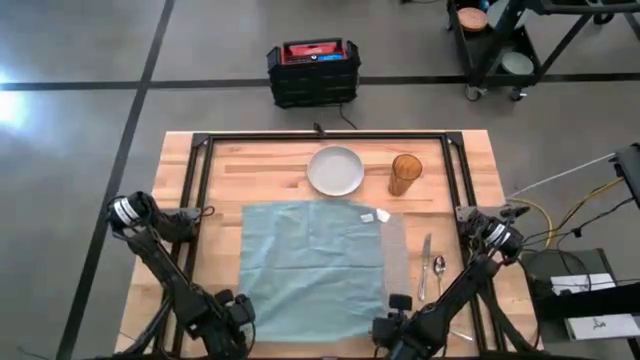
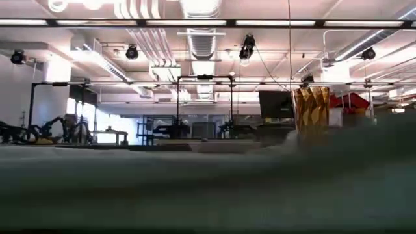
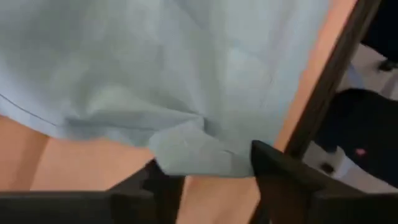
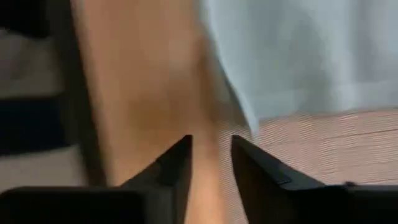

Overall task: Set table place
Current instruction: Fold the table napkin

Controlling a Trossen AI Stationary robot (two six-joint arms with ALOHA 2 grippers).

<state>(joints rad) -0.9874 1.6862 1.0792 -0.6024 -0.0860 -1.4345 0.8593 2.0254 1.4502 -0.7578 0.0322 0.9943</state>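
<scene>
Left hand (image 3: 205,171) at napkin (image 1: 315,265) corner, right hand (image 4: 210,163) over bare table (image 1: 270,160) edge

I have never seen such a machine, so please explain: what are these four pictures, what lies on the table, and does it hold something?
It is a robot with two dark arms. One picture looks down from above, one level across the table, two from the wrists. On the table: a grey placemat under a green cloth, a plate, an amber glass, cutlery. The left arm's jaws stand open around a cloth corner; the right arm's jaws, slightly apart, hold nothing.
</scene>
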